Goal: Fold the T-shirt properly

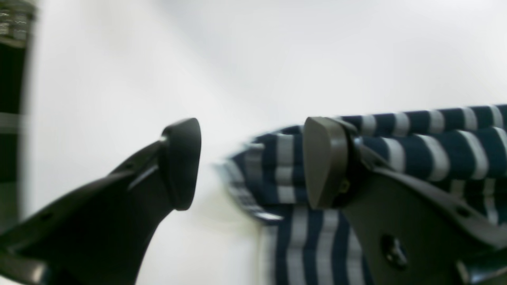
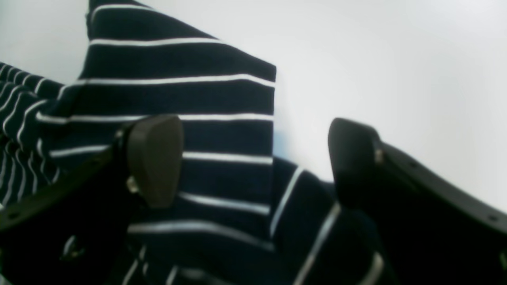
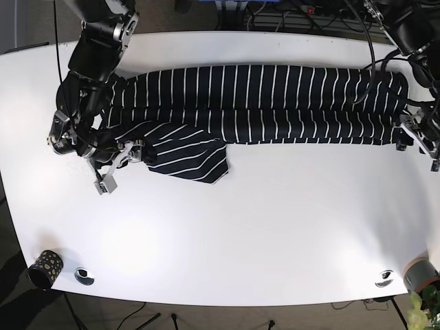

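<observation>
The navy T-shirt with white stripes (image 3: 261, 103) lies in a long band across the far half of the white table (image 3: 275, 227). One sleeve (image 3: 189, 158) sticks out toward the front at its left end. My right gripper (image 3: 118, 167) is open beside that sleeve. In the right wrist view the sleeve cloth (image 2: 222, 130) lies between and under the gripper's (image 2: 253, 162) spread fingers. My left gripper (image 3: 418, 143) is open at the shirt's right end. In the left wrist view the gripper (image 1: 253, 162) has one finger (image 1: 324, 162) over the shirt's edge (image 1: 416, 150) and the other over bare table.
A small patterned cup (image 3: 45, 265) and a round disc (image 3: 84, 276) sit at the table's front left corner. Another disc (image 3: 385, 278) and a grey cup (image 3: 421, 273) sit at the front right. Cables (image 3: 289, 14) run behind the table's far edge.
</observation>
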Robot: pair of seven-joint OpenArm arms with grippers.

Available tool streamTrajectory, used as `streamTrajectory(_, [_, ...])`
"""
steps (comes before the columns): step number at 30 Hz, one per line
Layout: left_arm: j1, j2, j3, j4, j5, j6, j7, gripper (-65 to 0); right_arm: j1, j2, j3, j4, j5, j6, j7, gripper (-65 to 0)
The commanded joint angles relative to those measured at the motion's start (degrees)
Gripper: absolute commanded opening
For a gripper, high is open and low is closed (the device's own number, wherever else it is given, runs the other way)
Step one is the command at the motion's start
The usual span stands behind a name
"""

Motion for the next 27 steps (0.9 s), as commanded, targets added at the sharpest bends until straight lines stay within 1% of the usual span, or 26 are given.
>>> streamTrajectory(1, [-0.84, 0.45, 2.31, -1.37, 0.56, -0.03, -0.88, -27.1, 2.8, 0.7, 0.04, -3.05, 1.15, 0.12, 1.02, -10.6])
streamTrajectory(4, [-0.75, 1.06, 4.77, -3.48, 2.58, -0.03, -0.97, -27.2, 3.85, 0.35, -0.93, -4.89, 1.15, 0.12, 1.11, -10.6])
streamTrajectory(6, [-0.75, 1.24, 5.03, -5.77, 4.16, -0.03, -1.41, -27.2, 3.94, 0.26, -4.0, -5.95, 1.15, 0.12, 3.13, -10.9])
streamTrajectory(8, [-0.66, 1.24, 5.03, -7.79, 4.51, -0.03, -2.73, -27.2, 3.94, 0.17, -6.64, -7.09, 1.15, 0.12, 5.15, -14.0])
streamTrajectory(11, [-0.23, 0.8, 4.94, -9.46, 4.69, -0.03, -4.13, -27.2, 4.03, 0.09, -8.75, -9.73, 1.68, 0.12, 7.35, -21.7])
streamTrajectory(12, [0.57, 0.71, 4.94, -9.37, 4.6, -0.03, -4.13, -27.2, 4.03, -0.44, -9.1, -10.78, 1.68, 0.12, 8.05, -25.7])
streamTrajectory(14, [1.62, 0.71, 4.94, -9.11, 4.6, -0.03, -4.22, -27.2, 4.03, -0.97, -9.19, -11.66, 1.59, 0.12, 9.29, -30.9])
streamTrajectory(15, [1.88, 0.71, 4.94, -8.85, 4.6, -0.03, -4.22, -27.2, 3.94, -1.23, -9.37, -11.93, 1.68, 0.12, 10.34, -35.4])
streamTrajectory(17, [2.15, 0.1, 4.94, -8.85, 4.69, -0.03, -4.31, -27.2, 3.68, -1.41, -9.45, -11.75, 1.77, 0.12, 11.48, -41.9])
streamTrajectory(19, [2.24, -0.08, 5.03, -8.85, 4.6, -0.03, -4.31, -27.2, 3.68, -1.58, -9.45, -10.69, 1.86, 0.12, 11.57, -48.8])
streamTrajectory(22, [2.24, 0.01, 5.03, -9.11, 4.78, -0.03, -4.31, -27.2, 2.27, -2.73, -9.19, -5.33, 1.86, 0.12, 11.48, -59.6])
streamTrajectory(24, [2.24, 0.01, 5.03, -9.11, 4.78, -0.03, -4.4, -27.2, 1.13, -2.82, -9.19, -0.94, 1.86, 0.12, 11.48, -64.2])
streamTrajectory(27, [2.24, 0.1, 5.12, -9.2, 4.78, -0.03, -4.4, -27.2, -1.95, -2.99, -9.28, 7.85, 1.86, 0.12, 10.52, -65.0])
